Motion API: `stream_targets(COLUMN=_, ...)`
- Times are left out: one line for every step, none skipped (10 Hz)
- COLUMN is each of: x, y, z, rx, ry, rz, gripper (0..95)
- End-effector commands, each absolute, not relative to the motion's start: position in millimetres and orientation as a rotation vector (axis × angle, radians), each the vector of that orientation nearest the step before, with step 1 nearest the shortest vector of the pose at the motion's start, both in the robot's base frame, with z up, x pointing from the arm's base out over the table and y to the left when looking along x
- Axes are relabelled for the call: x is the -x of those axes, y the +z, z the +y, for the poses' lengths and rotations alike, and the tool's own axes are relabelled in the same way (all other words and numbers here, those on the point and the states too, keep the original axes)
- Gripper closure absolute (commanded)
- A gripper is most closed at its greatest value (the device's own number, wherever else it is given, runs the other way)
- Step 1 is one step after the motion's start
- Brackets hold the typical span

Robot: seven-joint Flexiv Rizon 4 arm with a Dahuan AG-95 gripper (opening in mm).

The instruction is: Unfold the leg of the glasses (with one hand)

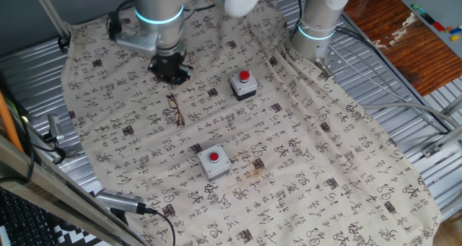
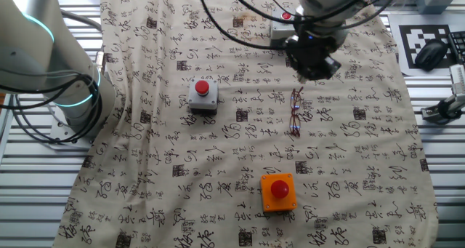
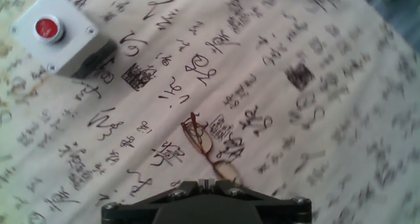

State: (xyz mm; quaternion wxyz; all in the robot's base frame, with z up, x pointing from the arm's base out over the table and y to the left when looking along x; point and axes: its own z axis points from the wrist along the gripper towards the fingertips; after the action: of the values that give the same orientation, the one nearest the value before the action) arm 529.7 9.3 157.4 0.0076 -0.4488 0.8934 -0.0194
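The glasses (image 1: 175, 109) lie folded on the printed cloth, thin reddish-brown wire frame with clear lenses. They also show in the other fixed view (image 2: 296, 111) and in the hand view (image 3: 207, 142). My gripper (image 1: 171, 76) hangs above the cloth just beyond the far end of the glasses, apart from them; it shows in the other fixed view too (image 2: 314, 72). In the hand view the gripper (image 3: 203, 182) is at the bottom edge, its two fingers pressed together with nothing between them. The glasses lie just ahead of the fingertips.
A grey box with a red button (image 1: 244, 85) stands right of the glasses. A second button box (image 1: 214, 161) stands nearer the front; it looks orange in the other fixed view (image 2: 278, 192). A second arm's base (image 1: 317, 22) is at the back.
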Motion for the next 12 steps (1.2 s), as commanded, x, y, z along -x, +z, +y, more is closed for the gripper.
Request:
stream_targets(x=-548.6, y=139.4, z=21.9, rx=1.529, ry=-0.066, rz=2.727, gripper=95.0)
stream_targets(x=-550.5, y=132.1, z=29.2, rx=1.525, ry=-0.07, rz=2.731, gripper=95.0)
stream_targets(x=-551.9, y=126.6, z=33.5, rx=1.527, ry=-0.068, rz=2.729, gripper=95.0)
stream_targets(x=-552.5, y=121.2, z=37.3, rx=1.527, ry=-0.068, rz=2.728, gripper=95.0)
stream_targets(x=-552.6, y=117.5, z=39.4, rx=1.525, ry=-0.071, rz=2.729, gripper=95.0)
stream_targets(x=-552.6, y=116.6, z=40.1, rx=1.526, ry=-0.071, rz=2.728, gripper=95.0)
stream_targets(x=-551.3, y=117.7, z=39.8, rx=1.533, ry=-0.067, rz=2.719, gripper=95.0)
stream_targets(x=-549.0, y=119.7, z=38.7, rx=1.538, ry=-0.058, rz=2.713, gripper=95.0)
stream_targets(x=-547.3, y=121.1, z=37.3, rx=1.553, ry=-0.037, rz=2.696, gripper=95.0)
stream_targets(x=-547.3, y=121.1, z=37.3, rx=1.564, ry=-0.013, rz=2.68, gripper=95.0)
stream_targets(x=-547.3, y=121.1, z=37.3, rx=1.599, ry=-0.005, rz=2.655, gripper=95.0)
stream_targets(x=-547.3, y=121.1, z=37.3, rx=1.638, ry=-0.017, rz=2.639, gripper=95.0)
